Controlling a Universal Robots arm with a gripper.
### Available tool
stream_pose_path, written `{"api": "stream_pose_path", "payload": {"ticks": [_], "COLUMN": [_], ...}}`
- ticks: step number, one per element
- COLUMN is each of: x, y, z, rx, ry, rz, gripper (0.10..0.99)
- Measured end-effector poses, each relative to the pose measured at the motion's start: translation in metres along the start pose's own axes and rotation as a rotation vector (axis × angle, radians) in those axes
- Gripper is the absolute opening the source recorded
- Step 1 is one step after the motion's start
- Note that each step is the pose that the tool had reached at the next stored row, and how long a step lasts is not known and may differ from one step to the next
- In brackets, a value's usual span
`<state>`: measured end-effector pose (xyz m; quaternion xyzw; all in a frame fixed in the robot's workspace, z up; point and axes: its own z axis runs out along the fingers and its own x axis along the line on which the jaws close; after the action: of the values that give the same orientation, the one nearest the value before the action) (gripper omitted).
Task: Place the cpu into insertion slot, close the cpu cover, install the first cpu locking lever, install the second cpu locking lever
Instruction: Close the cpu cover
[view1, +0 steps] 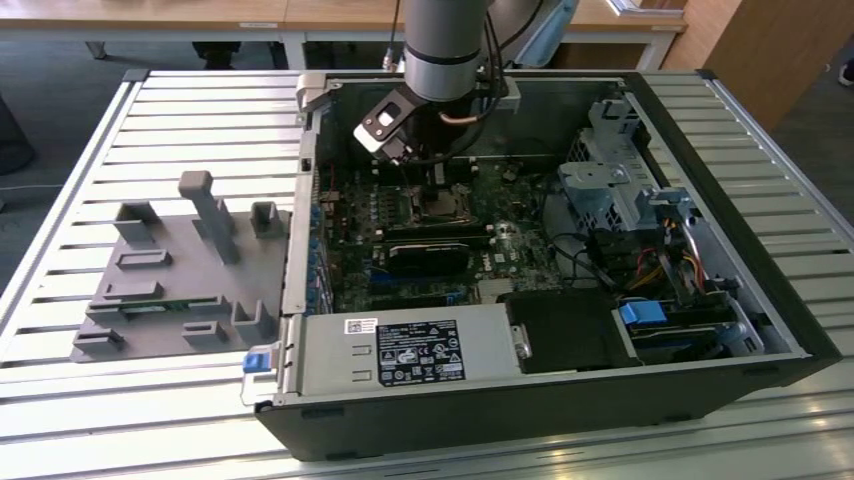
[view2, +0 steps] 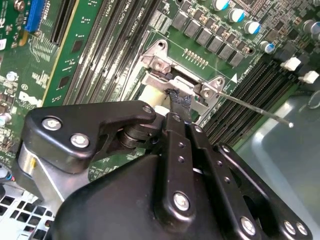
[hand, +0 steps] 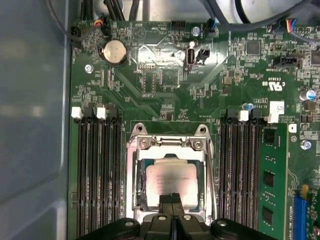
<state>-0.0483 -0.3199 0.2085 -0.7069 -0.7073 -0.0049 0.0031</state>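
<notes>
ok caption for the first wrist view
Shut fingers at the edge of the seated cpu, cover framing it

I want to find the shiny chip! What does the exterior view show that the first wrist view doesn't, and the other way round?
Exterior view: the whole computer case, the grey holder block on the slatted table, the robot arm. First wrist view: the silver cpu framed by the cpu cover, a coin battery. Both: the green motherboard, the socket, the gripper above it.

cpu (hand: 172, 177), cpu cover (hand: 131, 170) part-hidden (by jaws)
</notes>
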Motion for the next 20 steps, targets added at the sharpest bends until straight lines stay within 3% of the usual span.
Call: {"api": "stream_pose_path", "payload": {"ticks": [20], "x": [0.0], "y": [-0.0003], "z": [0.0085], "rx": [0.002], "ry": [-0.0011], "rz": [0.0], "gripper": [0.106]}}
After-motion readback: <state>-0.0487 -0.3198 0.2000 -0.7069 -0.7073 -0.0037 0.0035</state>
